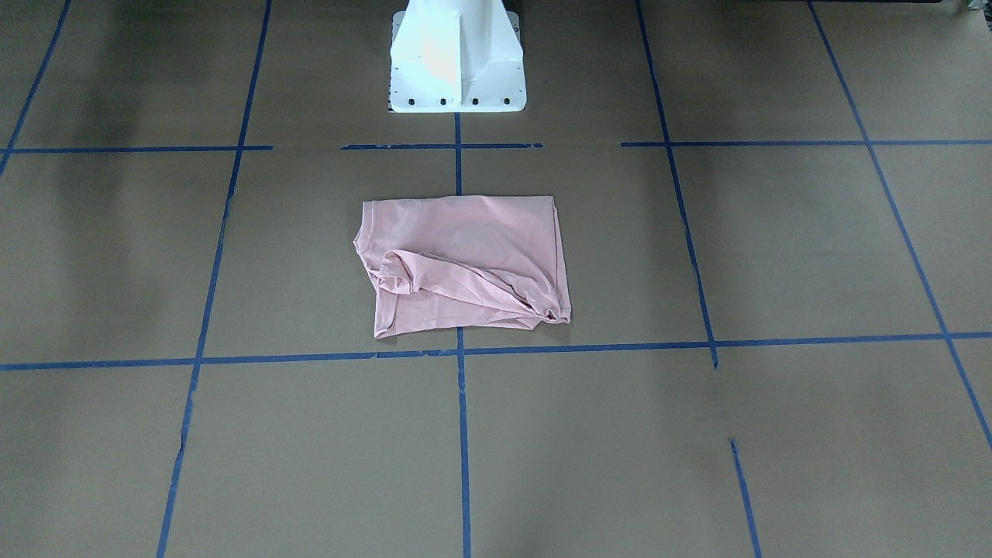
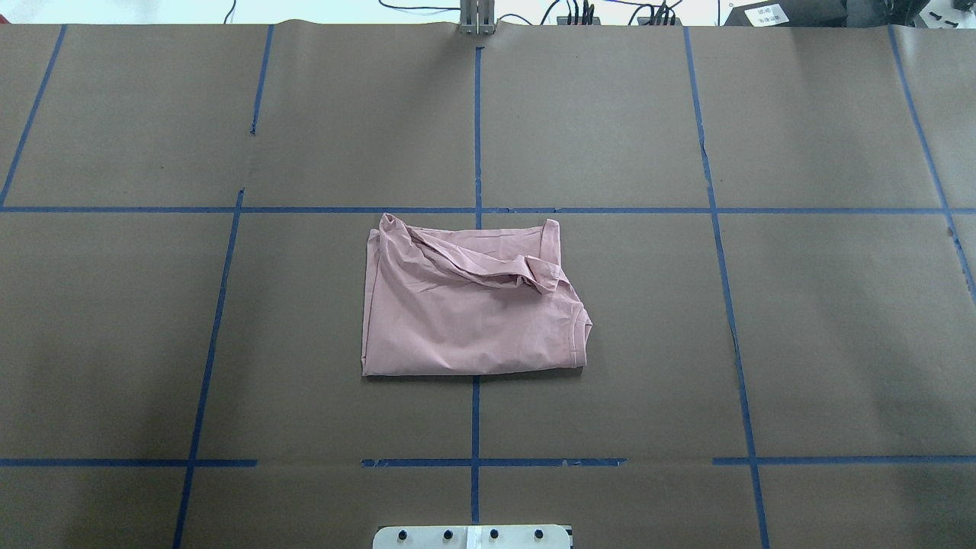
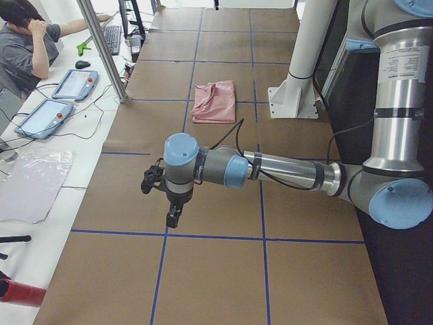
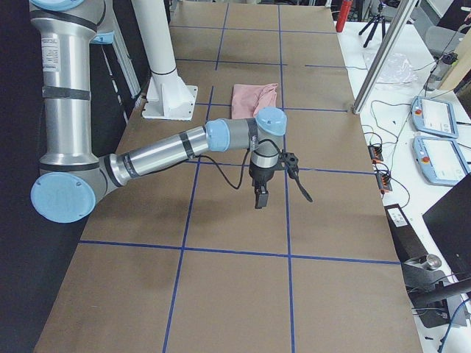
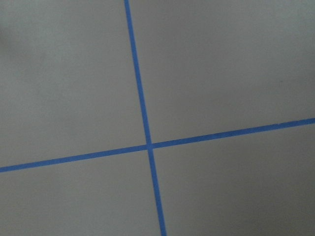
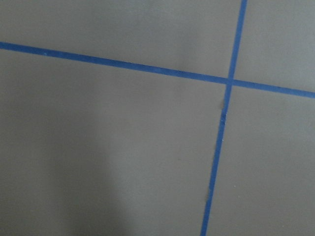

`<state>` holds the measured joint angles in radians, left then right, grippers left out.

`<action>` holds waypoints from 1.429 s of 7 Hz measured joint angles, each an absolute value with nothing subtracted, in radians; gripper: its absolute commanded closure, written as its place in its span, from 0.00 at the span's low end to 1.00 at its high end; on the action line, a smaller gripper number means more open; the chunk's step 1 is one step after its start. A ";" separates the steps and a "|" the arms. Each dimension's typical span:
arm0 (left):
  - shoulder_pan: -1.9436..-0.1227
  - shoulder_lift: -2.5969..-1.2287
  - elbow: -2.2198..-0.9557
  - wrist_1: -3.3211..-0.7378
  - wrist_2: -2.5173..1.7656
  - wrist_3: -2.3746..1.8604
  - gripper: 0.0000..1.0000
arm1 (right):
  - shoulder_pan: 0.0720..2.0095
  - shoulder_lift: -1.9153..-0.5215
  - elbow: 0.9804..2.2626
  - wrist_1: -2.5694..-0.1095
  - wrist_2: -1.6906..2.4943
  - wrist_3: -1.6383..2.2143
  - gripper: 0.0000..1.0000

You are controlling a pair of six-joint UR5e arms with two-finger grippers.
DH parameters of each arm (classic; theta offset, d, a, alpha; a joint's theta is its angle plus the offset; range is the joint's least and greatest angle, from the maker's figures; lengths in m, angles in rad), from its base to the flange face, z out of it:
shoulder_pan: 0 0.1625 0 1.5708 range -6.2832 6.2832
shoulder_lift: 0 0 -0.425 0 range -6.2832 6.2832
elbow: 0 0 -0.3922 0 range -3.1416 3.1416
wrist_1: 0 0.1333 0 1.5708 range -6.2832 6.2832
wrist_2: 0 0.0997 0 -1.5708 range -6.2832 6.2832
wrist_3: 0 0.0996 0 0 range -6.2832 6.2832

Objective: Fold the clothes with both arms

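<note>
Front view: the pink T-shirt point(image 1: 465, 256) lies folded on the counter point(image 1: 775, 248), near the white pedestal point(image 1: 457, 62); overhead: it straddles a blue tape line point(image 2: 476, 427); left side: the left gripper point(image 3: 174, 218) hangs well apart from it, opening impossible to tell; right side: the right gripper point(image 4: 260, 198) likewise.

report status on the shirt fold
Left gripper and right gripper hover well away from the T-shirt, open or shut unclear. T-shirt folded, far edge bunched. Nothing lying on it.
</note>
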<state>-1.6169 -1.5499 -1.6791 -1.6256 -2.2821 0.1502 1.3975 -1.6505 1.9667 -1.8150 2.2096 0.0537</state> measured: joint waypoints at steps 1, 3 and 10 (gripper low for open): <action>-1.653 -1.542 -1.631 -1.621 -2.292 0.210 0.00 | 1.445 -1.719 1.959 -1.779 2.223 -0.001 0.00; -1.673 -1.525 -1.600 -1.618 -2.320 0.235 0.00 | 1.507 -1.833 1.905 -1.645 2.236 -0.045 0.00; -1.675 -1.516 -1.599 -1.619 -2.326 0.235 0.00 | 1.532 -1.870 1.809 -1.494 2.257 -0.044 0.00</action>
<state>-1.6748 -1.5160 -1.5990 -1.6189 -2.3260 0.2353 1.5318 -1.8702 1.8086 -1.4938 2.2573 -0.0444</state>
